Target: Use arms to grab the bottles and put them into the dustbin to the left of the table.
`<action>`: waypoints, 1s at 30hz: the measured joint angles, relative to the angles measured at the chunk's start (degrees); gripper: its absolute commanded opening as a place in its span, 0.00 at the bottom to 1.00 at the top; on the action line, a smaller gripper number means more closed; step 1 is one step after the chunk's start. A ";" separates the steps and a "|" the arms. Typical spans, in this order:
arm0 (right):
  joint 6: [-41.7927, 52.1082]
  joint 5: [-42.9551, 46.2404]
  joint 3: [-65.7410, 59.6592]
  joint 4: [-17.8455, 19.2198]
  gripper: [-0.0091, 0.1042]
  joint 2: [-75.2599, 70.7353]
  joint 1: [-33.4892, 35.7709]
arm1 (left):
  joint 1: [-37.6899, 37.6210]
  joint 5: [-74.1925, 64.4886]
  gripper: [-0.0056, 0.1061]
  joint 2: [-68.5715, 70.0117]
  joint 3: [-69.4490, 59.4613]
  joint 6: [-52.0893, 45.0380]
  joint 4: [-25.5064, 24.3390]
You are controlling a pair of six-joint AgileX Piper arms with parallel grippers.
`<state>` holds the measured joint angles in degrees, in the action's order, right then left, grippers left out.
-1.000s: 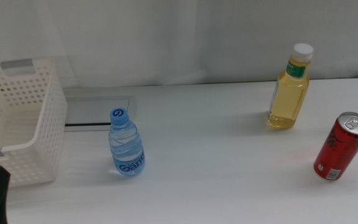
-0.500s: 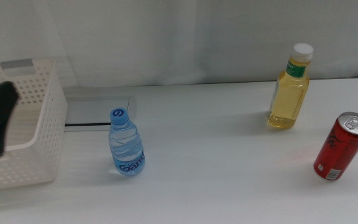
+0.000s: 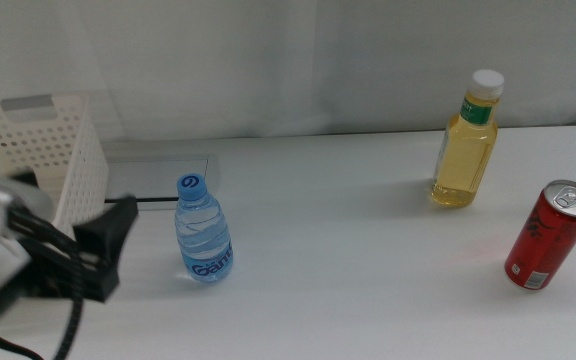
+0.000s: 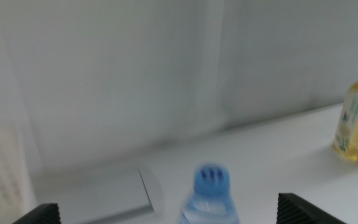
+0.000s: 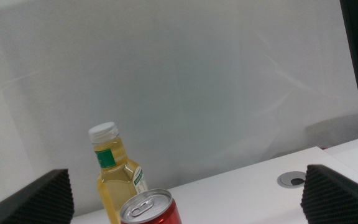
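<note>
Left end effector spread open, beside water bottle on table
Bottle could be toppled if clipped off-centre; right end effector open, not seen in middle view, bin empty

- The left black wedge-fingered gripper has swung in from the bottom-left corner of the middle view, past the white perforated plastic basket, and now sits well above the white tabletop.
- Its dark jaws, spread wide apart, now point at the small clear water bottle with the blue cap, close beside it but not touching.
- More of the arm's pale body and cables now shows at that view's left edge.
</note>
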<state>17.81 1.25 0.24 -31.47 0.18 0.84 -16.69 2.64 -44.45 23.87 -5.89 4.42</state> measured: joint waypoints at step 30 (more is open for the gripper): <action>0.00 0.10 0.00 0.00 0.99 0.00 0.00 | -9.26 55.17 0.86 -51.53 -8.05 5.89 0.41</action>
<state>17.81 1.36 0.24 -31.47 0.18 0.84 -25.95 57.81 -95.98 15.82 0.00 4.83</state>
